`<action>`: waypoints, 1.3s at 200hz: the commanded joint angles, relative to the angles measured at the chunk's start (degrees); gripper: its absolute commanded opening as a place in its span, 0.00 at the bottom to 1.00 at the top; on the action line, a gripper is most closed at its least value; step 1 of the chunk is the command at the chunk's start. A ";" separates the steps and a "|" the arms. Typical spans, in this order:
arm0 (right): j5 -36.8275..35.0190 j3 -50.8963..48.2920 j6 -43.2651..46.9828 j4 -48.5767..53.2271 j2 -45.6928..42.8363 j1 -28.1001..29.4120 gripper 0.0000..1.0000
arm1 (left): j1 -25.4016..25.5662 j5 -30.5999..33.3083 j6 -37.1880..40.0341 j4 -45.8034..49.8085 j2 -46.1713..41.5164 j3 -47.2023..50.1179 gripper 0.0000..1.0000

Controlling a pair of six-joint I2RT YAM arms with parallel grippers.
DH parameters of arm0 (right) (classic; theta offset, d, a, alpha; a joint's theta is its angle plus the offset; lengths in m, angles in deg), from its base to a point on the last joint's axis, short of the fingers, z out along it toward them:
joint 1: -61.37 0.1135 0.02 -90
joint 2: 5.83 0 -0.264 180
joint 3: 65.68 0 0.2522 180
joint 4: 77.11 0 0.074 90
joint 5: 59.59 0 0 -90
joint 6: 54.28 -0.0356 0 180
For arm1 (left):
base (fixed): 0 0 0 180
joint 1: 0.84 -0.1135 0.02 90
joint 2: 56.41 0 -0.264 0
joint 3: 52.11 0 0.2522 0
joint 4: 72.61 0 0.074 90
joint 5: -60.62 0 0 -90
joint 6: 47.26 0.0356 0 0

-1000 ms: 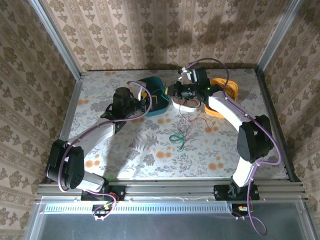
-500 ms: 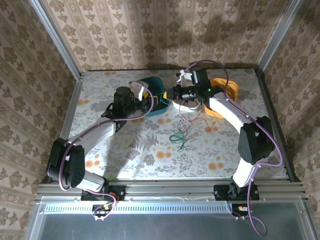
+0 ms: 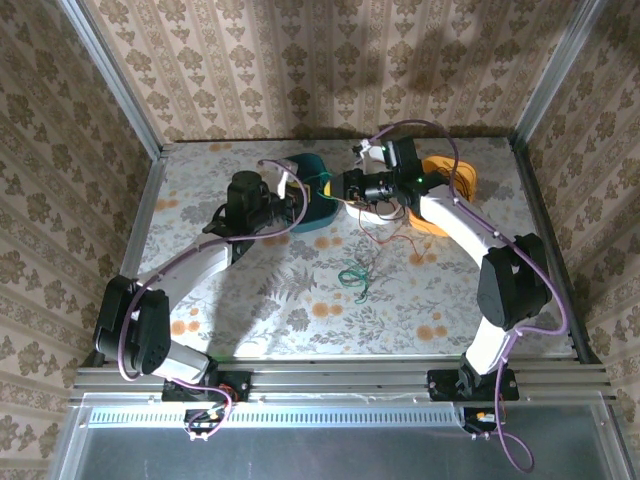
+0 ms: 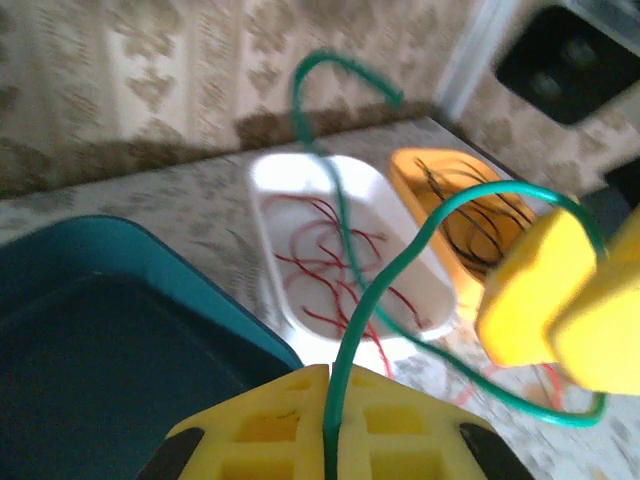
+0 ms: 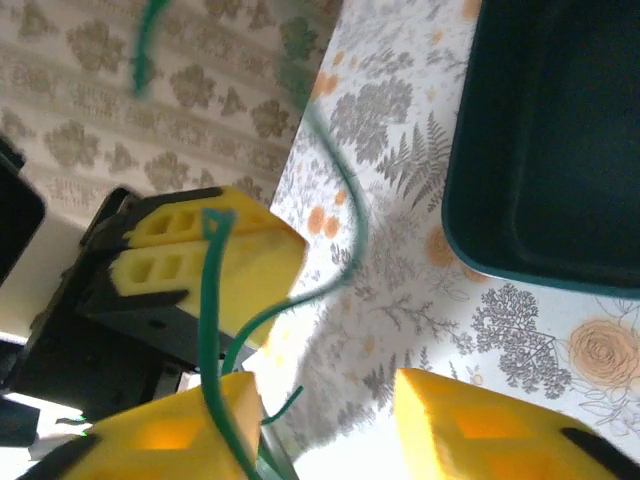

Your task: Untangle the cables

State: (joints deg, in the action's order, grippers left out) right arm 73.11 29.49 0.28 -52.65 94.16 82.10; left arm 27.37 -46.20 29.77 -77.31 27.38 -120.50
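Over the teal tub's near rim, my left gripper is shut on a green cable; the strand comes up between its closed yellow jaws and loops overhead. My right gripper faces it a short way off, its yellow fingers beside the loop. In the right wrist view the right gripper stands open, with the green cable running along its left finger. The left gripper's closed jaws show behind it. More green and red cables lie tangled on the table.
A white tub holds red cables. Beside it an orange tub holds black cables. The teal tub looks empty. Metal rails and papered walls border the flowered table.
My left gripper has shut on the green cable. My right gripper, shut before, has opened and let the cable go. Both arms stayed almost in place.
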 commanded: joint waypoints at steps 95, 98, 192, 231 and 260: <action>-17.30 -14.58 -5.31 0.77 -15.08 -10.78 0.63 | 0.09 36.80 -11.39 1.24 26.47 -22.53 0.00; -17.49 -14.73 -5.19 0.99 -15.35 -10.80 0.63 | 0.14 37.25 -11.64 2.21 27.04 -23.30 0.01; -22.14 -13.14 2.07 11.19 -13.66 -9.13 0.63 | 3.33 38.97 -9.88 2.76 23.25 -21.48 0.69; -30.30 -9.21 6.24 19.57 -6.39 -5.25 0.63 | 5.06 44.69 -18.34 5.20 17.16 -11.83 0.69; -42.26 -8.22 8.02 26.88 -4.97 -4.56 0.63 | 6.33 46.88 -21.57 7.53 14.96 -7.20 0.69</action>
State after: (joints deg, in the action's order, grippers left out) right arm 42.84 19.24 4.85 -34.80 88.96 77.35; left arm 32.66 -3.25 13.20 -73.07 44.21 -130.66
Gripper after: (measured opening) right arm 0.629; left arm 0.693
